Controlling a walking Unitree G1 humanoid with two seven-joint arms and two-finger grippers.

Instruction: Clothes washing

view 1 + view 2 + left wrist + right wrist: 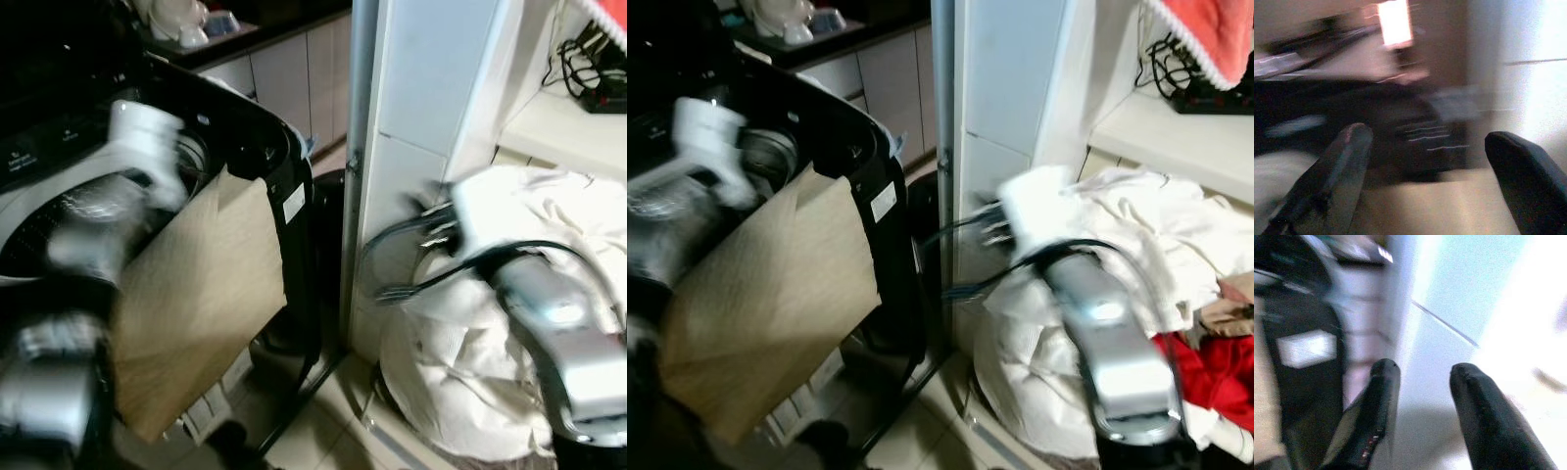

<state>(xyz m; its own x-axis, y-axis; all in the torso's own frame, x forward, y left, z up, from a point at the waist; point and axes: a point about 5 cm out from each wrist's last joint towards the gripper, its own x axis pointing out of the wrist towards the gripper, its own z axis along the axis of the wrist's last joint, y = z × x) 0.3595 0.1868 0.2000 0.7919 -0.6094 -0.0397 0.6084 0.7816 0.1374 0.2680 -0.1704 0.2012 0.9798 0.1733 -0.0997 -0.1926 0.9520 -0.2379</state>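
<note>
- Looking forward and down, the left eye view showed a black washing machine [257, 147] on the robot's left, with a brown sheet of cardboard [201, 294] leaning against its front. The left arm [88, 225], blurred, reached up toward the open top of the machine. On the right, a big heap of white laundry [460, 362] lay low beside a white wall panel [421, 88]. The right arm [563, 333] stretched over this heap, and its white wrist part was near the wall.
- The right eye view gave the same scene. Some red clothes [1200, 377] lay at the right edge of the white heap, touching it. A red towel [1205, 34] hung at the top right corner, above a white shelf [1176, 132] with black cables [1190, 73] on it.
- In the left wrist view, much blurred, the left gripper [1427, 142] had its two black fingers [1347, 147] wide apart, with nothing between them. Behind them I could see the dark body of the machine and the brown cardboard below.
- In the right wrist view, the right gripper [1422, 372] had its fingers [1383, 382] a little apart and held nothing. They pointed at the pale wall panel, with the black machine to one side. The laundry itself was too blurred to tell here.
</note>
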